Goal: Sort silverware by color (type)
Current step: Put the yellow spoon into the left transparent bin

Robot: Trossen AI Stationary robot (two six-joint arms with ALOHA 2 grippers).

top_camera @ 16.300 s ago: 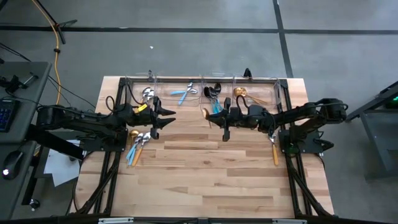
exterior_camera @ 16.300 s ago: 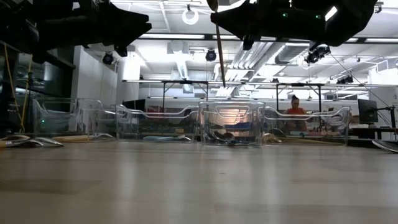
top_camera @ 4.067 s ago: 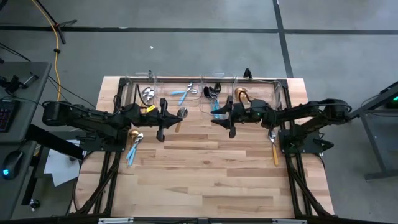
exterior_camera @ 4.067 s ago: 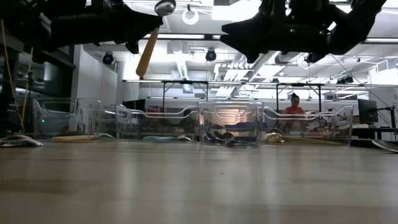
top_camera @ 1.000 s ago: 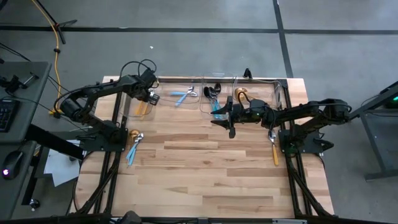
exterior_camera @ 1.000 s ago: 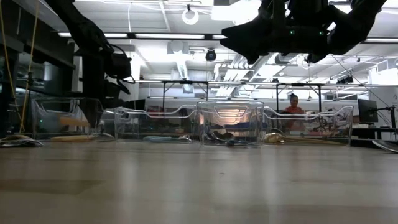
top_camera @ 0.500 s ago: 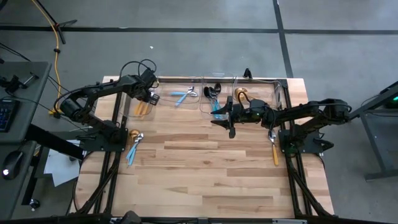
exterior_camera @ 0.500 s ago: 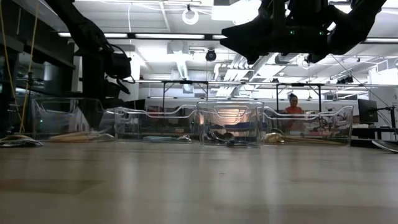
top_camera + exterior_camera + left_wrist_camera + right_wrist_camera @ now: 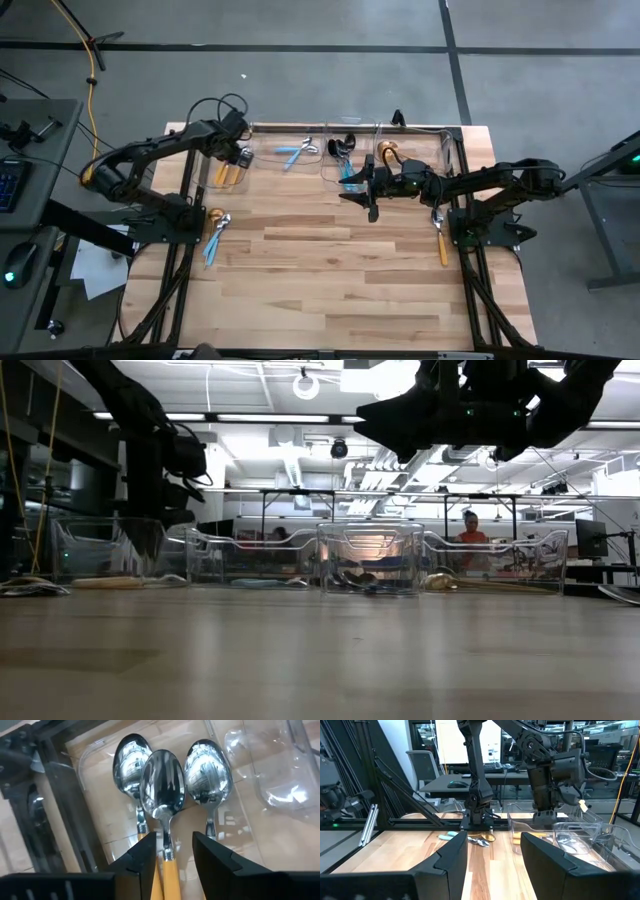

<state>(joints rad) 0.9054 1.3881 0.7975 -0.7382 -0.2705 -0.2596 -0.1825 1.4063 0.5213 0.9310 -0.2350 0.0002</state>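
Orange-handled spoons, three side by side, lie in the leftmost clear bin under the left gripper, whose fingers stand apart and empty. Lifting straight up should clear the bin wall. On the desk: three pieces at left, one at right. The right gripper waits open, empty.

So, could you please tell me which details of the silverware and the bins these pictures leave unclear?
- Orange-handled spoons: handle ends hidden behind the left gripper in the left wrist view.
- Leftmost bin: its contents blur into a pale streak through the clear wall in the low view.
- Silverware loose on the table's left side: too small in the high view to tell spoons from forks.
- Piece on the table's right side: its head is partly covered by the right arm.
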